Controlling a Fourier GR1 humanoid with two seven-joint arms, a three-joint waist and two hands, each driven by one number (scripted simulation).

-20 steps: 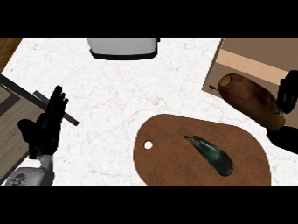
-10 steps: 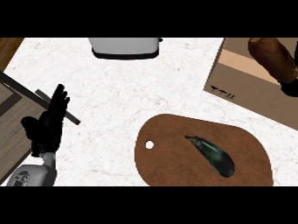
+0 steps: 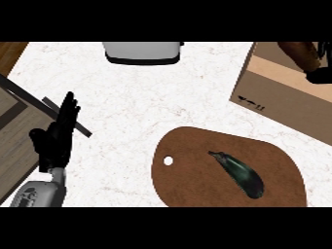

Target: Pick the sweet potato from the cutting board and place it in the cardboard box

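The right robot hand [image 3: 329,68] curls around the sweet potato [image 3: 298,52] above the cardboard box [image 3: 287,92]. The left robot hand [image 3: 55,138] rests open, fingers straight, at the counter [image 3: 139,107] edge.

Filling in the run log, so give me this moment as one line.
right hand: shut on sweet potato, over cardboard box | left hand: open, resting | cutting board: eggplant remains
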